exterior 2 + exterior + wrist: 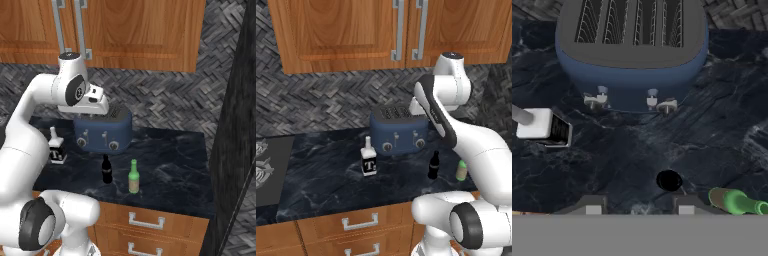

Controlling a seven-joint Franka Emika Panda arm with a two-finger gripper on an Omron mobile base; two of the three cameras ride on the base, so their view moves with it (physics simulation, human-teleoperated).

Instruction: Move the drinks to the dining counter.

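While the gripper point(639, 206) is held high over the black marble worktop point(326, 175) with its jaws parted and nothing between them, the black bottle point(669, 180) is seen from above just past its right fingertip. The green bottle point(736, 201) is found further right, and the square white bottle point(542, 127) with a black label well off to the left. A blue toaster point(632, 55) is set behind all three.
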